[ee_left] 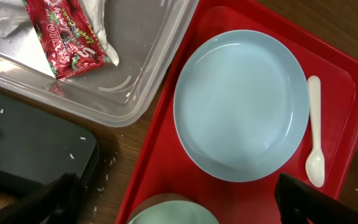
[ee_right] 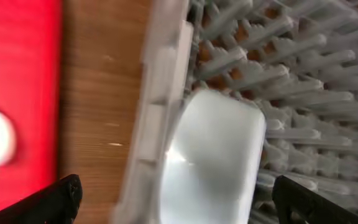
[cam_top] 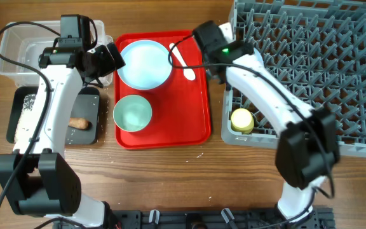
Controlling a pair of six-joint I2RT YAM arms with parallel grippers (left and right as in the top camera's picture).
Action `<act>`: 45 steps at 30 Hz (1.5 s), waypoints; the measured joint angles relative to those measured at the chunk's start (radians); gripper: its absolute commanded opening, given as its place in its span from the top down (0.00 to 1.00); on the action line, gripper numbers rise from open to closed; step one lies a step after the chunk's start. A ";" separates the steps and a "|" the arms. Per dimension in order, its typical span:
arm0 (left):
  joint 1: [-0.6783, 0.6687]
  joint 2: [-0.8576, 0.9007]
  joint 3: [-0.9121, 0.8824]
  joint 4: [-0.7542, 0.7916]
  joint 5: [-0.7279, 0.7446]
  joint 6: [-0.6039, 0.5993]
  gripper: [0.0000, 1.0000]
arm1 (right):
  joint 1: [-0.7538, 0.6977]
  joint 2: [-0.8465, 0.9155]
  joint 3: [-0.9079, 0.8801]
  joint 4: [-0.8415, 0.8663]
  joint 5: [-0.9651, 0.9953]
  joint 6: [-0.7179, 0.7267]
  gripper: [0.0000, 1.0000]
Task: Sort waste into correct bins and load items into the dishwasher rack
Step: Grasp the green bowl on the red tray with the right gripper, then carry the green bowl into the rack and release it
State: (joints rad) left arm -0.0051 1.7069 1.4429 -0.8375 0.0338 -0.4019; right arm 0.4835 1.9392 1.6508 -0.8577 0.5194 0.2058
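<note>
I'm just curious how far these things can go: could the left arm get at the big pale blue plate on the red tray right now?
Probably yes. The left gripper hangs open and empty just left of the plate; nothing lies on it, and the spoon lies apart beside it.

The right half of the red serving tray (cam_top: 192, 108) is bare below the white spoon (cam_top: 183, 58) and open from above. The pale blue plate (cam_top: 143, 63) and a blue-green bowl (cam_top: 132, 112) fill its left half. At left, the left arm (cam_top: 56, 95) stretches over the black tray (cam_top: 93, 107) and the right side of the clear tub (cam_top: 8, 57). The right arm (cam_top: 265, 95) crosses the left columns of the dishwasher rack (cam_top: 335, 63), beside the yellow cup (cam_top: 241, 121). Upright pegs crowd the rest. A narrow strip of wood separates tray and rack.
</note>
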 measured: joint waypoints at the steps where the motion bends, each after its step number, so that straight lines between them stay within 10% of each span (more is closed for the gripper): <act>1: 0.000 0.000 0.000 0.000 0.000 0.000 0.00 | -0.005 -0.047 0.007 0.009 -0.068 0.007 0.00; 9: 0.000 0.000 0.000 0.000 0.000 0.000 0.00 | 0.042 -0.107 0.040 0.157 -0.739 0.108 0.23; 17: 0.000 0.000 0.000 0.000 0.000 0.000 0.00 | 0.215 0.198 0.038 0.191 -0.895 0.297 0.57; 22: 0.000 0.000 0.000 0.000 -0.008 0.000 0.00 | 0.241 0.301 0.038 0.197 -0.922 0.358 0.96; 32: 0.001 0.000 0.000 0.000 -0.007 0.000 0.00 | 0.051 0.158 0.030 0.122 -0.919 0.307 0.96; 38: 0.001 0.000 0.000 0.000 -0.007 0.000 0.00 | -0.145 -0.301 0.030 0.079 -0.285 0.233 0.95; 45: 0.001 0.000 0.000 0.000 -0.007 0.000 0.00 | -0.200 -0.134 0.029 0.457 0.526 -0.107 0.96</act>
State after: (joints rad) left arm -0.0044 1.7069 1.4429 -0.8371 0.0269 -0.4019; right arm 0.2840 1.8057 1.6802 -0.4007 1.0458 0.0986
